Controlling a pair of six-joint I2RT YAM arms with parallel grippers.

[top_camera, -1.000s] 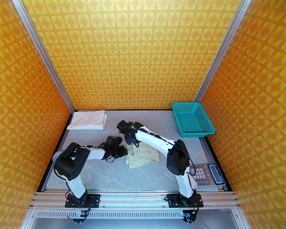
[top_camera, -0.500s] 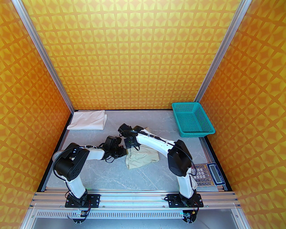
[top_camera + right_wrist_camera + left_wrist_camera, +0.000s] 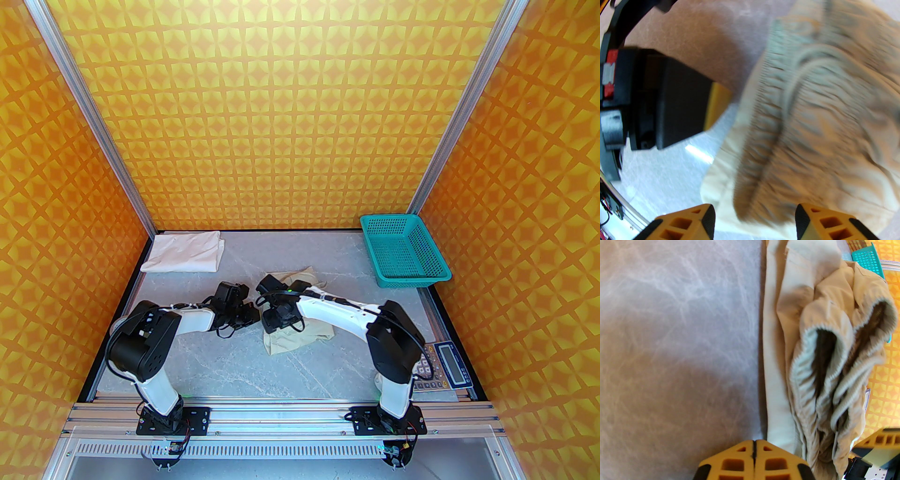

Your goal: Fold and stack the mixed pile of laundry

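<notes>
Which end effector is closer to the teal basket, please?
Right. The right end effector hovers open over the shorts, on the near-left side of the basket; the left end effector is shut beside the shorts' left edge, farther from the basket.

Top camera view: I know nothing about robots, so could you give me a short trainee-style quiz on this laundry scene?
1. True or false: the white T-shirt lies folded at the far left corner of the table.
2. Pick one: the right gripper has its jaws open above which thing? A) the teal basket B) the shorts C) the white T-shirt
3. Fill the gap: the left gripper, beside the edge of the shorts, is ____ (open or shut).

Key: 1 true; 2 B; 3 shut, with nothing between its fingers.
</notes>
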